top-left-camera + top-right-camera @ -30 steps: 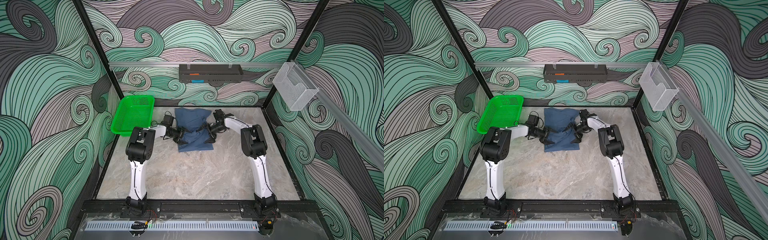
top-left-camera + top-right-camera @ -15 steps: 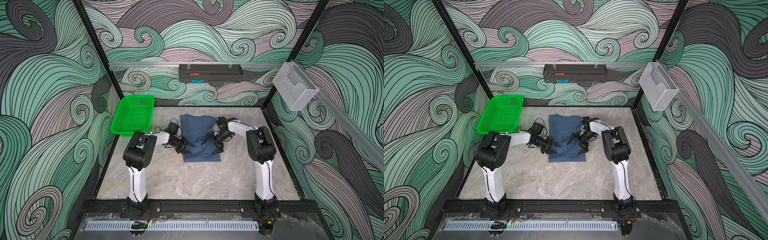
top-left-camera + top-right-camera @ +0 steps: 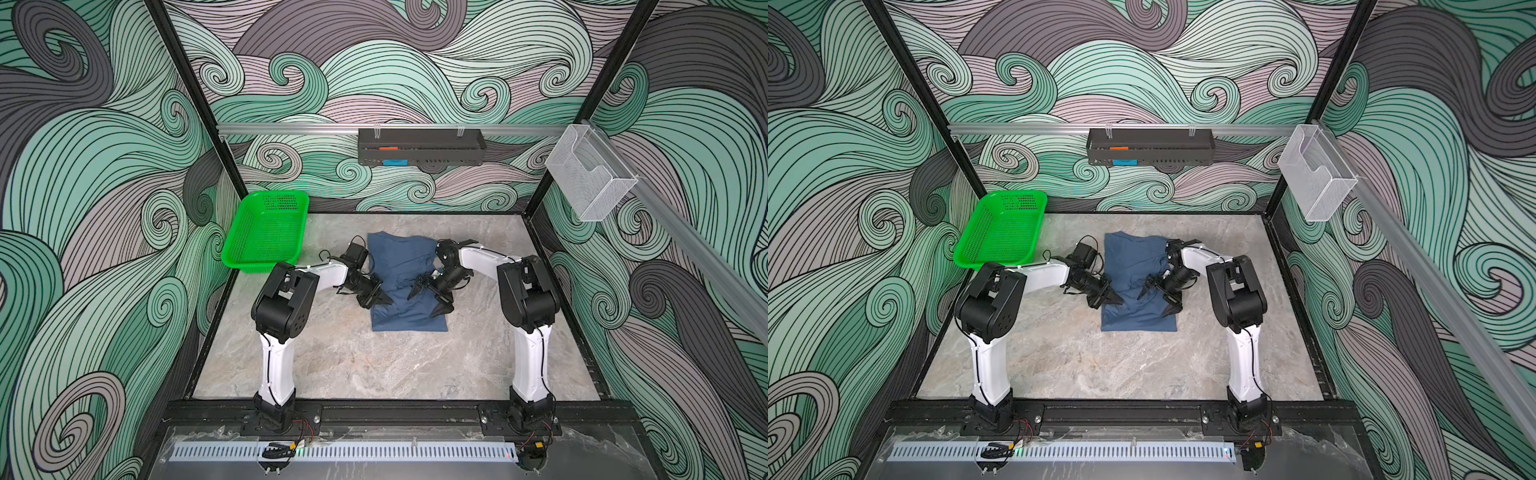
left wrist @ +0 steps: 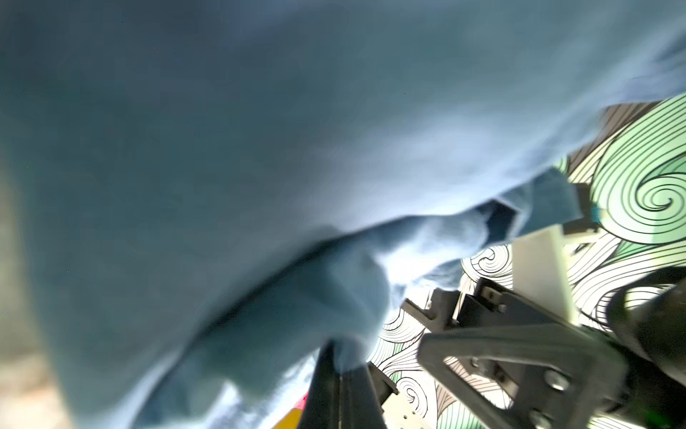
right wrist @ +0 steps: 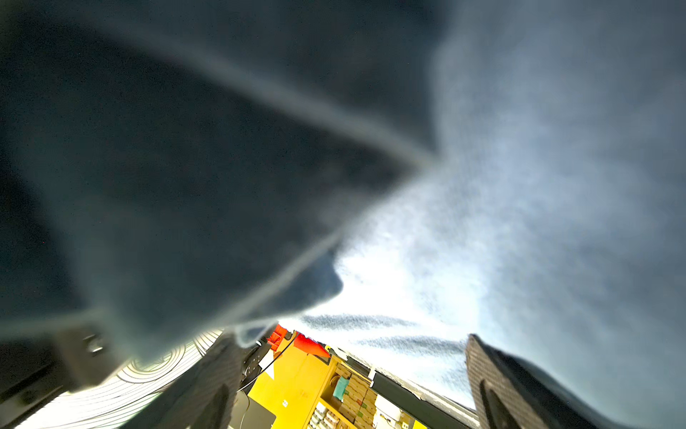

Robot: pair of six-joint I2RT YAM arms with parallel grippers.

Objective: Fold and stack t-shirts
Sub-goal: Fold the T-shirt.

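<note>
Your t-shirt (image 3: 399, 266) lies rumpled mid-table, near hem straight. Bare table (image 3: 374, 365) opens toward you, with the green basket (image 3: 266, 232) far left. Your left gripper (image 3: 384, 301) reaches low, fingers pinched on the shirt's left edge. Your right gripper (image 3: 428, 300) spreads wide over the cloth.

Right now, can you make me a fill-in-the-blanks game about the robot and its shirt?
1. The t-shirt on the table is coloured ____.
2. The ____ basket stands empty.
3. The left gripper is ____ on the t-shirt's edge.
4. The right gripper holds its jaws ____ over the t-shirt.

Missing words: blue, green, shut, open.
</note>
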